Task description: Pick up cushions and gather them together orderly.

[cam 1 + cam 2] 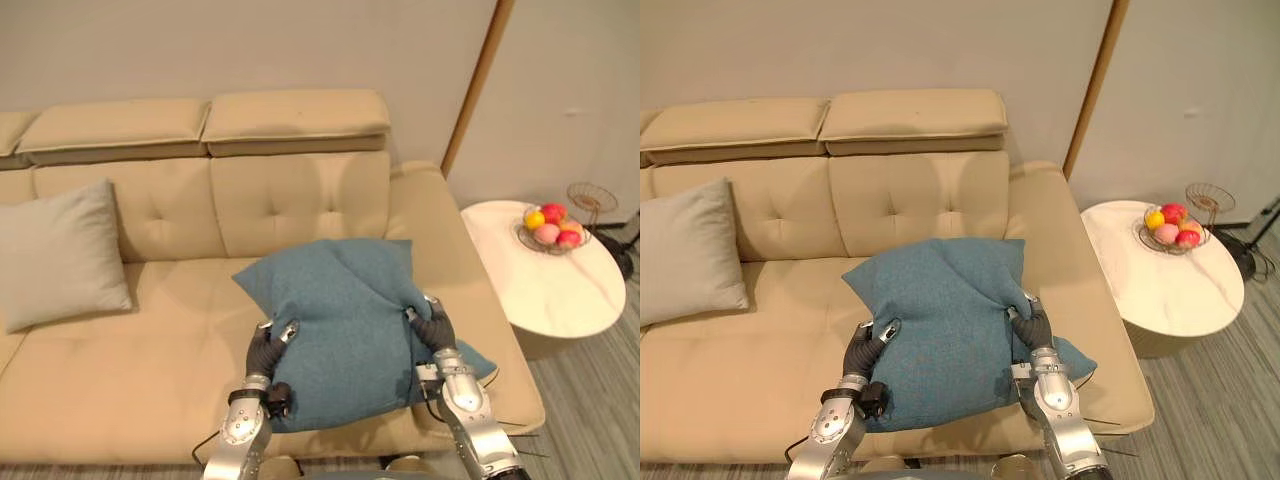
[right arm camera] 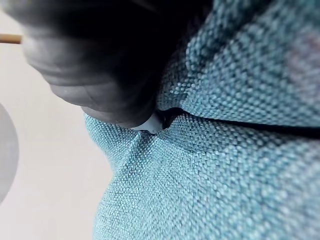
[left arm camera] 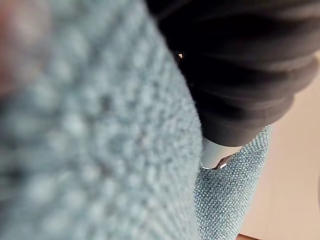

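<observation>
A teal blue cushion (image 1: 345, 330) stands tilted on the right seat of the beige sofa (image 1: 130, 360), near its front edge. My left hand (image 1: 268, 340) grips the cushion's left side and my right hand (image 1: 432, 325) grips its right side, where the cloth puckers into a fold. Both wrist views are pressed close against the teal weave (image 3: 100, 150) (image 2: 225, 175), and the fingers are mostly sunk into the fabric. A pale grey cushion (image 1: 55, 250) leans upright against the sofa back at the far left, well apart from the blue one.
A round white side table (image 1: 560, 290) stands right of the sofa arm, with a wire bowl of coloured fruit (image 1: 550, 228) and a small wire basket (image 1: 592, 195) on it. The middle seat between the two cushions is bare. Striped grey floor lies in front.
</observation>
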{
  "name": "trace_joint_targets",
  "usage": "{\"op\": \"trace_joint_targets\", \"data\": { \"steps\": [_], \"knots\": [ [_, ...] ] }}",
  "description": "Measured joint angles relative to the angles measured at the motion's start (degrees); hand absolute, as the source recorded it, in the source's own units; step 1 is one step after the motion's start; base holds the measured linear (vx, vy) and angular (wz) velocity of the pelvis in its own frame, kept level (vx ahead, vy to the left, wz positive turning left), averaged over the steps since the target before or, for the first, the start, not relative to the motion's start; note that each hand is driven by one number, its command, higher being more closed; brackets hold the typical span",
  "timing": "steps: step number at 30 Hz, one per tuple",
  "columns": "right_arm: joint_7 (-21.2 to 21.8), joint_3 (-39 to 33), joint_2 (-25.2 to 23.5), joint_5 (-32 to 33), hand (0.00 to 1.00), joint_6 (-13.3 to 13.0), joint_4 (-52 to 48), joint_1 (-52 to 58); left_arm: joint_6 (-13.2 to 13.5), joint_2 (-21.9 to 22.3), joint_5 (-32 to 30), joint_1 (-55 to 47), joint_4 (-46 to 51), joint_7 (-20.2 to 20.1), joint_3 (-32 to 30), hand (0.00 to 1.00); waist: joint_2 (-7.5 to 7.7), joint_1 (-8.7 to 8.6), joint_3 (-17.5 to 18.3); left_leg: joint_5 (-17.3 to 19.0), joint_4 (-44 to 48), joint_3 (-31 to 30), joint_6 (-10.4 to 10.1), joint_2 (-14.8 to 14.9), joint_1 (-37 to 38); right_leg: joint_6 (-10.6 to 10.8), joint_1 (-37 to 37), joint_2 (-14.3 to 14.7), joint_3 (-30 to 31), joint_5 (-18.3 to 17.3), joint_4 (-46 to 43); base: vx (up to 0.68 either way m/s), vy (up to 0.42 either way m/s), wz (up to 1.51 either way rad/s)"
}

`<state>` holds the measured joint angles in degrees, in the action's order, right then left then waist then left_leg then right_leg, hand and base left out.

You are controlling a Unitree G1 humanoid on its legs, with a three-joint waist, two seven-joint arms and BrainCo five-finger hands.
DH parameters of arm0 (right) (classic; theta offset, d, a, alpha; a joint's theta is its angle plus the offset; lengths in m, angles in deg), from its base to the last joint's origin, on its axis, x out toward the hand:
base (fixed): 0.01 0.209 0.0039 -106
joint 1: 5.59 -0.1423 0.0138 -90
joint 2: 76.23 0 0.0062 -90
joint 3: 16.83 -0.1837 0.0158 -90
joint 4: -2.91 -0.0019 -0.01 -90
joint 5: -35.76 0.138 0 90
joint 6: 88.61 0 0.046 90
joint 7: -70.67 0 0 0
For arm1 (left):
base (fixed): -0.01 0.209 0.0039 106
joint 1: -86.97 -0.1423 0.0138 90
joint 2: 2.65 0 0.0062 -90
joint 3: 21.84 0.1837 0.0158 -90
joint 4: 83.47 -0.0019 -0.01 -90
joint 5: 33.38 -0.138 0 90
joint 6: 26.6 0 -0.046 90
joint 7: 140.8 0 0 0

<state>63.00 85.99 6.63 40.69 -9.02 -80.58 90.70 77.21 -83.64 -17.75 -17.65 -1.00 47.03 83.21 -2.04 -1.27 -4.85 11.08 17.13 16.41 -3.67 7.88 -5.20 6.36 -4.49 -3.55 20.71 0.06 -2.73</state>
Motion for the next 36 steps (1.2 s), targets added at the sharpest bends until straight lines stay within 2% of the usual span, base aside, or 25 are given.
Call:
{"op": "trace_joint_targets", "data": {
  "steps": [3, 4, 7, 10, 14, 16, 17, 18, 20, 24, 25, 26, 29, 32, 34, 36],
  "knots": [
    [0.1, 0.9, 0.0, -0.3, 1.00, 0.0, 0.0, -1.1, 0.0, -0.3, -0.3, -0.3, 0.8, 0.0, -1.1, 1.00, 0.01, 0.34, 0.0, 0.5, -0.4, 3.9, 0.2, 0.1, -0.2, -0.4, -2.6, 0.4, 0.5, 2.2, 0.7, 0.05, 0.049, -0.73],
    [0.1, 1.0, 0.1, -0.6, 1.00, 0.0, 0.0, -1.8, 0.0, -0.3, -0.5, 0.0, 0.9, 0.0, -1.3, 1.00, 0.06, 0.06, -0.1, 0.4, -0.9, 4.5, 0.2, 0.2, -0.3, -0.6, -3.4, 0.5, -1.0, 3.0, 1.1, 0.04, 0.028, -0.33],
    [0.0, 1.0, 0.6, -1.1, 1.00, 0.0, 0.0, -2.7, 0.0, -0.1, -1.9, 1.2, 0.9, 0.1, -1.7, 1.00, 0.03, -0.93, -0.1, 0.3, -1.2, 4.0, 0.3, 0.3, -1.2, -1.3, -4.0, 0.1, -4.2, 3.9, 1.5, 0.02, 0.003, -0.02],
    [-1.6, 1.0, 0.6, -1.2, 1.00, 0.0, 0.1, -6.4, 0.0, -0.3, -3.4, 5.4, 0.7, 2.0, -2.2, 1.00, 0.14, -0.82, -0.7, -0.8, -1.3, 3.3, 0.8, 0.2, -4.7, -1.8, -6.2, -0.7, -7.4, 6.1, 3.1, -0.05, -0.014, 0.13],
    [-5.9, 1.0, 0.4, -1.1, 1.00, 0.0, 4.5, -22.2, 0.1, -2.7, -4.4, 21.1, -3.1, 6.7, -4.7, 1.00, 0.60, 0.04, -5.4, -4.0, -1.0, 2.2, 2.2, -0.8, -14.2, -2.9, -14.0, -1.6, -11.9, 10.8, 4.6, -0.21, -0.023, 0.17],
    [-8.2, 0.3, 0.4, -1.2, 1.00, 0.0, 6.9, -29.7, 0.1, -4.5, -4.6, 28.9, -5.6, 8.9, -5.5, 1.00, 0.83, 0.61, -7.6, -4.5, 0.6, 1.6, 2.5, -0.9, -18.6, -2.8, -16.9, -2.1, -13.9, 11.1, 5.1, -0.28, -0.055, 0.23],
    [-9.5, -0.4, 0.3, -1.3, 1.00, 0.0, 8.8, -35.3, 0.1, -5.7, -4.6, 34.8, -7.8, 10.2, -6.2, 1.00, 0.82, 0.97, -9.1, -4.8, 2.2, 0.9, 2.4, -0.7, -21.6, -1.7, -18.9, -2.2, -14.5, 12.0, 5.1, -0.24, -0.072, 0.17],
    [-11.0, -2.1, 0.1, -1.4, 1.00, 0.2, 10.2, -40.7, 0.0, -7.5, -4.6, 41.7, -10.3, 11.5, -6.4, 1.00, 0.83, 2.14, -10.2, -5.4, 3.3, 0.5, 2.4, -0.2, -24.5, -2.2, -21.1, -1.8, -15.1, 12.9, 5.1, -0.23, -0.077, 0.20],
    [-13.9, -5.6, -0.8, -2.5, 1.00, 0.6, 12.0, -49.2, 0.0, -10.0, -3.7, 52.5, -13.8, 13.4, -6.5, 1.00, 0.91, 2.28, -12.9, -6.7, 3.8, -0.9, 2.3, 0.0, -26.9, -2.2, -22.7, -1.6, -16.4, 13.7, 5.0, -0.20, -0.078, 0.30],
    [-20.2, -12.5, -2.8, -5.3, 1.00, 0.6, 20.6, -71.0, 0.1, -15.3, -2.7, 77.7, -24.1, 15.8, -7.0, 1.00, 1.20, 2.26, -15.9, -10.5, 2.4, -2.3, 2.4, -0.8, -32.1, -2.7, -27.7, -1.6, -17.7, 15.6, 4.9, -0.13, -0.045, 0.20],
    [-20.9, -13.2, -3.0, -5.3, 1.00, 0.6, 22.1, -73.9, 0.1, -15.8, -2.6, 81.0, -25.4, 16.0, -7.2, 1.00, 1.22, 2.19, -16.2, -10.9, 2.2, -2.4, 2.5, -0.8, -32.6, -2.7, -28.3, -1.6, -17.7, 15.8, 4.9, -0.07, -0.012, 0.15],
    [-22.3, -13.9, -2.9, -5.4, 0.00, 0.5, 24.7, -78.6, 0.2, -16.3, -2.6, 86.8, -28.7, 16.3, -7.6, 0.00, 1.14, 1.97, -16.6, -12.1, 0.7, -2.8, 2.5, -1.0, -33.5, -2.6, -29.3, -1.8, -18.2, 16.0, 5.0, -0.04, -0.021, 0.19],
    [-24.4, -15.3, -1.4, -5.2, 0.00, -0.3, 30.5, -87.0, 0.3, -17.1, -1.4, 99.7, -38.3, 16.3, -8.0, 0.00, 1.17, 1.09, -17.0, -15.2, -3.6, -4.6, 2.2, -2.2, -35.3, -3.0, -31.9, -2.5, -20.2, 16.4, 5.3, -0.05, -0.023, 0.35],
    [-24.3, -15.3, 1.1, -2.8, 0.00, -0.5, 38.4, -94.5, -0.1, -18.4, 0.3, 108.7, -44.8, 16.0, -8.2, 0.00, 1.20, 0.48, -17.7, -18.6, -7.9, -6.1, 1.8, -2.9, -37.5, -3.8, -34.7, -2.5, -22.0, 17.2, 6.3, -0.04, -0.033, 0.31],
    [-22.0, -15.3, 3.0, 1.6, 0.00, -0.4, 43.8, -98.0, -1.1, -18.4, 0.8, 112.0, -46.3, 15.9, -9.5, 0.00, 1.11, 0.65, -19.1, -20.9, -11.1, -7.3, 1.2, -2.8, -38.6, -4.2, -35.9, -2.1, -23.3, 17.9, 7.6, -0.03, -0.045, 0.27],
    [-19.8, -15.1, 4.0, 5.3, 0.00, -0.4, 45.2, -98.0, -1.7, -18.4, 1.2, 112.2, -47.1, 15.6, -11.7, 0.00, 1.17, 0.83, -19.5, -22.3, -13.3, -7.8, 0.8, -2.8, -39.1, -4.3, -36.9, -1.9, -24.1, 18.1, 8.1, 0.00, -0.036, 0.16]
  ]
}}
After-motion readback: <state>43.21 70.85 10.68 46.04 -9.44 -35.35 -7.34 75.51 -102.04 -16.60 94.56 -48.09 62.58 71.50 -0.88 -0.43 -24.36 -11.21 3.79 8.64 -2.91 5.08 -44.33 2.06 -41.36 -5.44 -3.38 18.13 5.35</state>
